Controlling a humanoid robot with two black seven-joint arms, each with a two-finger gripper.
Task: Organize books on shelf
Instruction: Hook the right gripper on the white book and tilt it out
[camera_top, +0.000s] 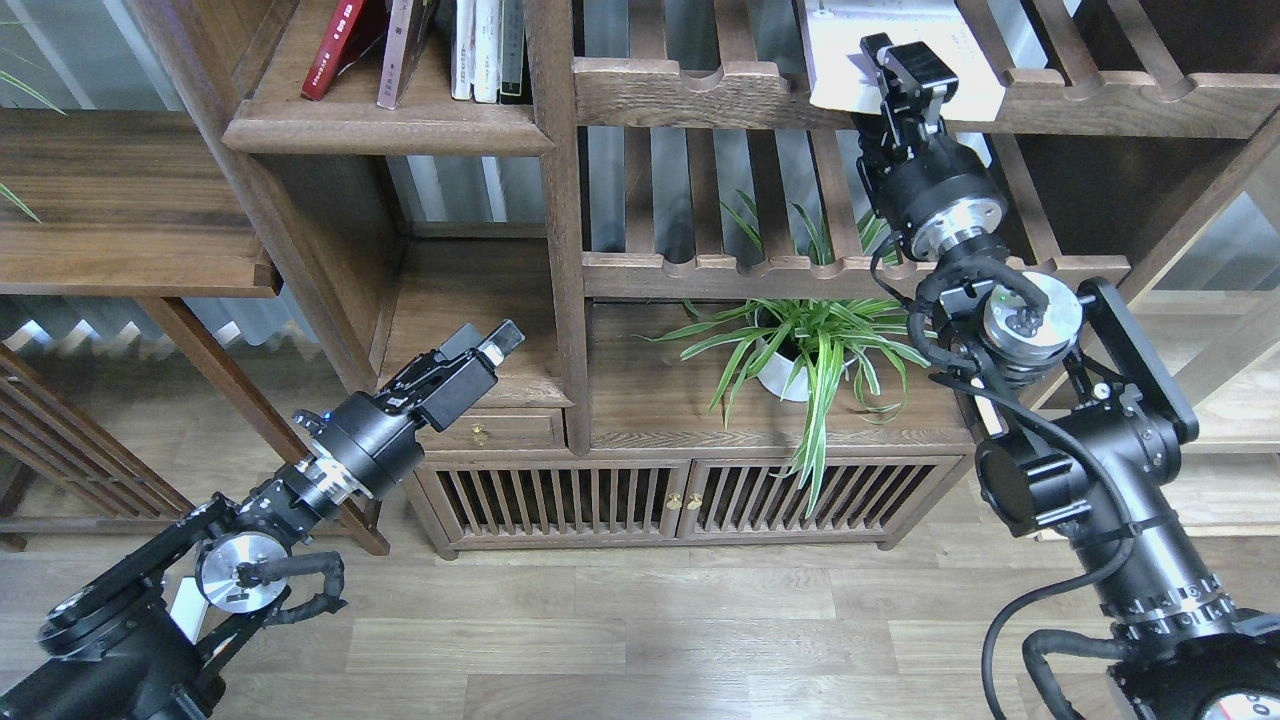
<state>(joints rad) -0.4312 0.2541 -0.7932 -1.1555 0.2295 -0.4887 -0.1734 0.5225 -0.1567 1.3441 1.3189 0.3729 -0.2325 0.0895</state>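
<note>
The thick white book (940, 35) lies flat on the upper slatted rack (700, 95) at the top right, its front edge over the notched rail. My right gripper (903, 62) points level at that front edge, its fingers open and at the edge's middle. A dark red book with white characters (335, 45) and a brownish-spined book (402, 50) lean on the solid shelf (390, 132) at the top left. My left gripper (488, 340) is low, open and empty, in front of the drawer board.
Thin white- and dark-spined books (488, 50) stand upright at the shelf's right end. A potted spider plant (810, 350) sits under the lower slatted rack (850, 275). A small brass-knobbed drawer (495, 430) is by my left wrist. A thick post (560, 220) divides the bays.
</note>
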